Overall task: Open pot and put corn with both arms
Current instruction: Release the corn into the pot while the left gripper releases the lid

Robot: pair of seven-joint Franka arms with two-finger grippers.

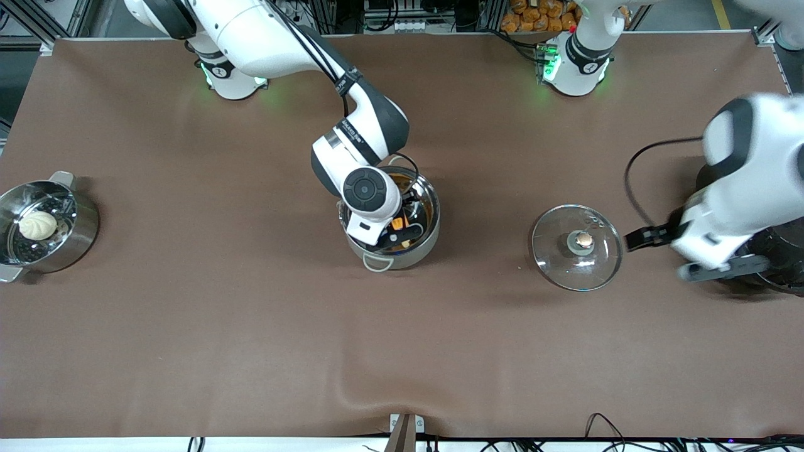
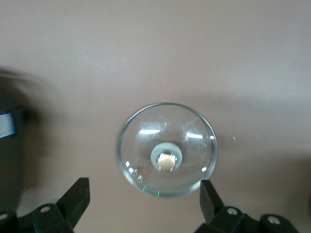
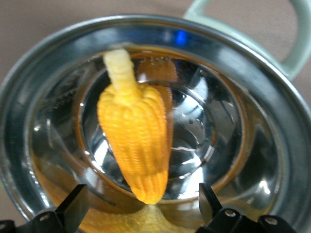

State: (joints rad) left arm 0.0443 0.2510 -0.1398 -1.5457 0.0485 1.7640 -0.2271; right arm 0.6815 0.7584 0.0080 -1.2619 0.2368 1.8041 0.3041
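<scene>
The steel pot (image 1: 416, 253) stands lidless mid-table. Inside it lies the yellow-orange corn (image 1: 397, 224), pale stub end pointing away from the hand in the right wrist view (image 3: 133, 141). My right gripper (image 1: 402, 231) hangs just above the pot's mouth, open (image 3: 141, 209); its fingers stand wide on either side of the cob's tapered end without touching it. The pot's glass lid (image 1: 576, 247) rests flat on the cloth toward the left arm's end, knob up (image 2: 166, 160). My left gripper (image 1: 666, 254) hovers beside the lid, open and empty (image 2: 144, 204).
A steel steamer pot (image 1: 81, 235) with a white bun (image 1: 38, 225) stands at the right arm's end of the table. A big black rice cooker (image 1: 776, 263) sits under the left arm, the arm's cable (image 1: 628, 182) looping over the brown cloth.
</scene>
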